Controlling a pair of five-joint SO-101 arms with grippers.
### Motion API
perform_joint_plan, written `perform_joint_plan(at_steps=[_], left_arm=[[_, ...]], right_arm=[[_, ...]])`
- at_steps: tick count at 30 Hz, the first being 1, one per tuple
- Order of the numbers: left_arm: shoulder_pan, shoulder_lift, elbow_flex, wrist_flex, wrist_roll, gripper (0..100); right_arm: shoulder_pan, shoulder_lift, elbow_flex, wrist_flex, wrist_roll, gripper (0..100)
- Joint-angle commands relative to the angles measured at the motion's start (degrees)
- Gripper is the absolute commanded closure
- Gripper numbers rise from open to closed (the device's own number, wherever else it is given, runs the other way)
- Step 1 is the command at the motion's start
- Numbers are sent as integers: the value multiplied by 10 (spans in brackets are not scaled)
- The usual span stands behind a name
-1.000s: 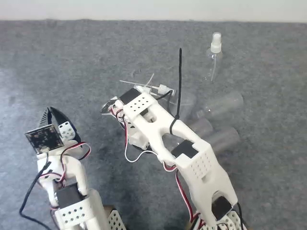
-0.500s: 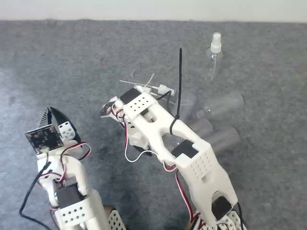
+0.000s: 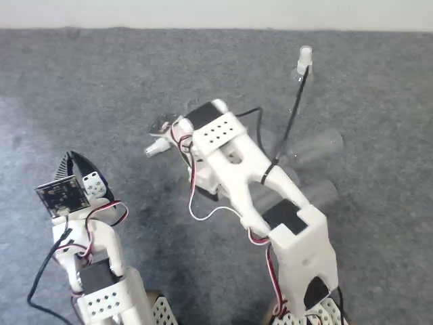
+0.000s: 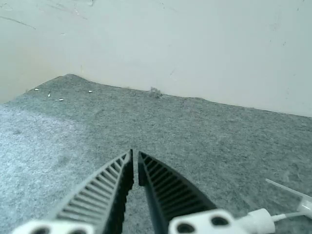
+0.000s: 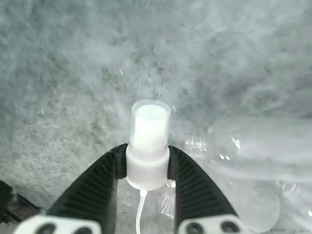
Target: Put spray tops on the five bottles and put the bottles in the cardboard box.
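Note:
My right gripper (image 5: 147, 152) is shut on a white spray top (image 5: 150, 122), its thin tube hanging down between the fingers. In the high view this gripper (image 3: 162, 135) hovers over the carpet at the middle, another spray top (image 3: 155, 148) lying to the left. Several clear uncapped bottles (image 5: 263, 146) lie just beside it, and they lie right of the arm in the high view (image 3: 321, 143). One bottle with a spray top (image 3: 303, 61) stands upright at the back right. My left gripper (image 4: 135, 158) is shut and holds nothing, raised at the lower left (image 3: 73, 161).
Grey carpet covers the floor up to a pale wall (image 3: 216, 13) at the back. A black cable tie (image 3: 292, 108) sticks up from the right arm across the upright bottle. Open carpet lies to the left and at the back left.
The right arm has lifted a little, now with a spray top in its gripper. Its cable tie now leans toward the back right. The left arm has not moved.

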Motion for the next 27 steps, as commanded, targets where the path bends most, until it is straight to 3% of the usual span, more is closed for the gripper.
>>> perform_joint_plan(at_steps=[1,10,19,27], left_arm=[[-2,-10,-7,-1,-4,987],[-2,-10,-7,-1,-4,987],[-2,-11,-7,-1,-4,987],[-2,-11,-7,-1,-4,987]], right_arm=[[9,-69,-4,27,-6,992],[27,-233,60,26,-11,992],[27,-345,104,27,-92,992],[28,-457,181,26,-216,992]])
